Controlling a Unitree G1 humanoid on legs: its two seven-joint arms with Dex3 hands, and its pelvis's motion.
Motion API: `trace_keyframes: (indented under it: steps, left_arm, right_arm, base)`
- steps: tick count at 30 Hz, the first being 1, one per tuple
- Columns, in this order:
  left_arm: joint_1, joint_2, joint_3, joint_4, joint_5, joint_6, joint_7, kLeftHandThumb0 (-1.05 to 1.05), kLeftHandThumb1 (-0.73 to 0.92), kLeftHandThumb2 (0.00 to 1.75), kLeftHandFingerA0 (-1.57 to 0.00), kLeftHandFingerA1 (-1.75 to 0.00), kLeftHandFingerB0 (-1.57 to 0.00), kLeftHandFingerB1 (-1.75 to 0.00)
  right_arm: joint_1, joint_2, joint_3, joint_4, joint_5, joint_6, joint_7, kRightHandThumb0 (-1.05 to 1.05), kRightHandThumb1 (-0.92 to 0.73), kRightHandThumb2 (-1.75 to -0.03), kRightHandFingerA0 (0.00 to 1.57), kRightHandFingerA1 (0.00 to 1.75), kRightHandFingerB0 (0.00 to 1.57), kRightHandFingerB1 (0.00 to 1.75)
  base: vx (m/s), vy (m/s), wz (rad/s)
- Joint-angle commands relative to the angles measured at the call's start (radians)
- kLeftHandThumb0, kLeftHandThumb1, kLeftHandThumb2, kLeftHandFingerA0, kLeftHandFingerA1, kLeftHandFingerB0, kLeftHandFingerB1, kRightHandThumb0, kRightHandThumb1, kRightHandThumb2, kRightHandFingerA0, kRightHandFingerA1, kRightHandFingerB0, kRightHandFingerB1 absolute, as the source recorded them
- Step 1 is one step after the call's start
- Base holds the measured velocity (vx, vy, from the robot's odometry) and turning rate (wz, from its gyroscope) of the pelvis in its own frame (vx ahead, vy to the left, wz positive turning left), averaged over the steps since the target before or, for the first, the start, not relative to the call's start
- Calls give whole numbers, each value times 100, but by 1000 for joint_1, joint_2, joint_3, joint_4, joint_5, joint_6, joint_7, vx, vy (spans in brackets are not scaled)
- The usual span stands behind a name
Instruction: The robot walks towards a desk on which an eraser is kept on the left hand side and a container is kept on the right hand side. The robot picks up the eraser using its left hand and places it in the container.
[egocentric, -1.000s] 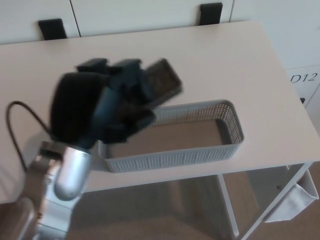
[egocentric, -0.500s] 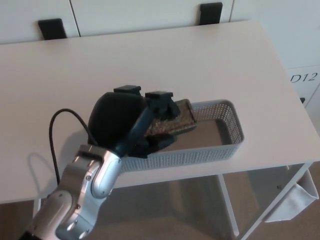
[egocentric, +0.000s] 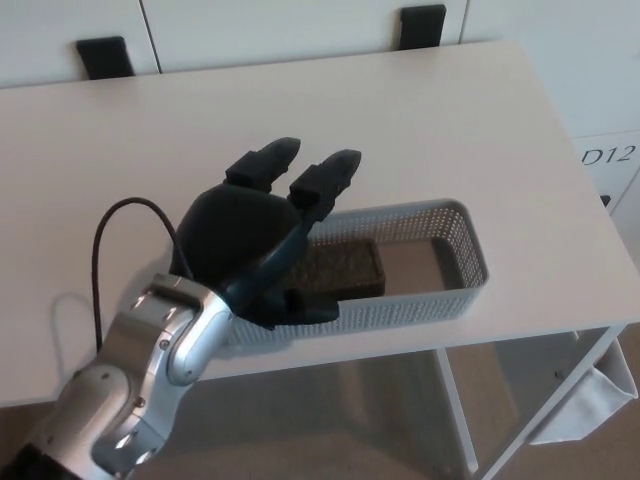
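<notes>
eraser (egocentric: 335, 270) in container (egocentric: 450, 300) | container on desk (egocentric: 420, 120), front right | left hand (egocentric: 262, 240) above container's left end

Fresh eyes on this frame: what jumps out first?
The big black left hand at centre-left, fingers spread open over the grey mesh container near the desk's front edge. Next, the dark eraser lying inside the container's left part, just beside the hand.

- Single head view, looking steeply down from close above onto pale rectangular desk top (egocentric: 420, 110).
- Facing toward 12 o'clock, white cabinet fronts (egocentric: 270, 25) beyond.
</notes>
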Motion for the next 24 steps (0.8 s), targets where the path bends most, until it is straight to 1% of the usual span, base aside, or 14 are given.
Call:
trace_keyframes:
  steps: [1,4,5,7,8,9,10,11,12,15,17,18,19,24]
  left_arm:
    - [59,21,28,-98,13,5,-25,-101,73,65,0,0,0,0]
    - [158,16,88,-260,-98,-57,-19,-100,66,66,0,0,0,-7]
    - [219,15,129,-363,-242,-96,-72,-93,55,95,0,0,0,-17]
    - [319,30,189,-529,-505,-133,-178,-85,53,90,-12,-3,-6,-29]
    - [355,57,216,-596,-588,-141,-220,-83,49,67,-9,-26,-7,-37]
    - [410,98,263,-684,-730,-166,-279,-36,21,84,0,-50,-3,-50]
    - [450,127,297,-726,-819,-195,-309,-66,41,69,-13,-37,-17,-42]
    - [484,149,331,-754,-923,-228,-341,-27,24,85,-10,-53,-12,-51]
    - [516,171,378,-795,-1037,-214,-393,-47,45,54,-29,-32,-34,-37]
    - [610,255,514,-856,-1387,-149,-569,-47,38,63,-26,-37,-35,-43]
    - [609,308,587,-782,-1586,-127,-791,-67,45,76,-16,-38,-25,-43]
    - [627,334,630,-777,-1634,-104,-856,-71,46,77,-17,-39,-27,-44]
    - [650,341,657,-771,-1653,-123,-891,-65,50,56,-32,-31,-38,-36]
    - [765,356,833,-711,-1808,-45,-1124,-73,38,61,-34,-35,-49,-40]
  right_arm:
    - [-7,-17,6,5,-7,7,13,-33,-58,-58,54,39,44,36]
    - [-19,-18,8,0,-8,21,22,-34,-57,-57,55,40,45,36]
    - [-26,-23,11,3,-15,16,22,-34,-58,-57,55,39,44,36]
    - [-32,-37,13,1,-21,16,30,-34,-58,-58,54,39,44,36]
    - [-35,-40,13,4,-21,16,33,-34,-58,-58,53,39,43,36]
    - [-38,-46,17,3,-23,14,42,-34,-59,-58,52,39,42,36]
    - [-36,-49,20,-1,-24,14,45,-34,-59,-58,52,39,42,36]
    - [-35,-48,24,-7,-26,23,48,-34,-59,-58,51,39,42,36]
    - [-34,-49,25,-9,-25,25,52,-34,-59,-58,51,39,42,36]
    - [-29,-53,31,1,-31,14,45,-35,-59,-58,52,39,43,36]
    - [-26,-55,33,8,-31,15,48,-34,-59,-58,52,39,44,36]
    - [-25,-55,33,13,-28,18,49,-35,-59,-58,52,39,44,36]
    - [-24,-54,34,17,-28,17,48,-35,-58,-58,53,39,45,36]
    - [-35,-43,54,61,-46,5,29,-36,-58,-58,53,39,44,36]
  base:
    - [0,0,0]
    - [0,0,0]
    - [0,0,0]
    - [0,0,0]
    - [0,0,0]
    - [0,0,0]
    - [0,0,0]
    - [0,0,0]
    - [0,0,0]
    - [0,0,0]
    - [0,0,0]
    - [0,0,0]
    - [0,0,0]
    - [0,0,0]
